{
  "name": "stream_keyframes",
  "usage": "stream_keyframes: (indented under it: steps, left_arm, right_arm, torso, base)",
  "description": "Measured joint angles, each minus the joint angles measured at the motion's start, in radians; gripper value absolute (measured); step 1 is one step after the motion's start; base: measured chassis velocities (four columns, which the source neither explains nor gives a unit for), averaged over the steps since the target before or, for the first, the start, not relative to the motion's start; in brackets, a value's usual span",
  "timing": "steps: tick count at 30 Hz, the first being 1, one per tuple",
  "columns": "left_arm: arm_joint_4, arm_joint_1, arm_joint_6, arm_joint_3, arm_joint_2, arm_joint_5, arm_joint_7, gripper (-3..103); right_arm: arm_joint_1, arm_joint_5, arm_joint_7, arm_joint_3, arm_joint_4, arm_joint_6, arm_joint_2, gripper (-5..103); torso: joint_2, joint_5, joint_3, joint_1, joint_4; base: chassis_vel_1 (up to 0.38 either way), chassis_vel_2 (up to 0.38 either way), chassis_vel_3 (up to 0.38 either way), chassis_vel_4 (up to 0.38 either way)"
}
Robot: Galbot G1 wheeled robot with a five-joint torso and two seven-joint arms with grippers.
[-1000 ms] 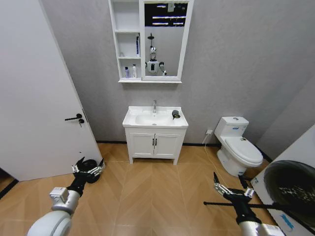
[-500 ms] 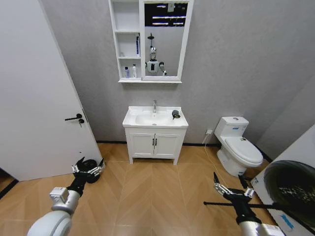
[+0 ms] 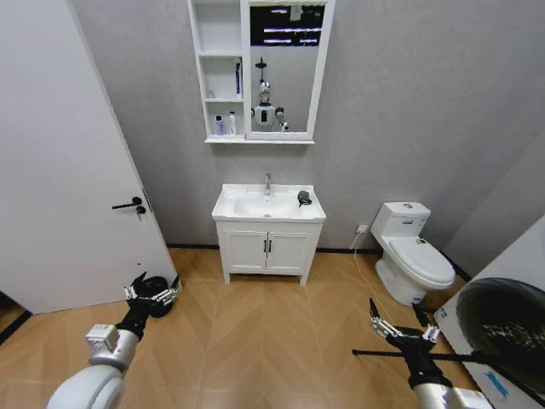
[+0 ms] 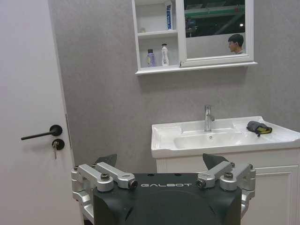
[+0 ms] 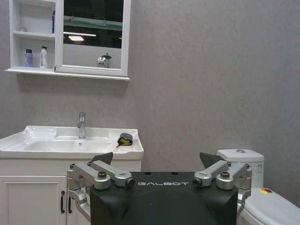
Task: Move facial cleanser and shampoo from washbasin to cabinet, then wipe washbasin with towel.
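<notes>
The white washbasin stands against the far wall, across the floor from me. A dark bunched towel with a yellow edge lies on its right rim, also seen as the towel and the towel. Above hangs the cabinet. Its lowest shelf holds a purple bottle and a white bottle; which is facial cleanser or shampoo I cannot tell. My left gripper and right gripper hang low, open and empty, far from the washbasin. They show close up as the left gripper and the right gripper.
A white door with a black handle stands open at the left. A toilet sits right of the two-door vanity cupboard. A large black round object is at my near right. Open wood floor lies between me and the washbasin.
</notes>
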Motion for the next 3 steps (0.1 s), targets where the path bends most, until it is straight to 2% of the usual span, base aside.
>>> stream_keyframes:
  steps: [3]
  left_arm:
    - [0.0, 0.0, 0.0, 0.0, 0.0, 0.0, 0.0, 100]
  right_arm:
    - [0.0, 0.0, 0.0, 0.0, 0.0, 0.0, 0.0, 100]
  torso:
    - [0.0, 0.0, 0.0, 0.0, 0.0]
  base:
    - [0.0, 0.0, 0.0, 0.0]
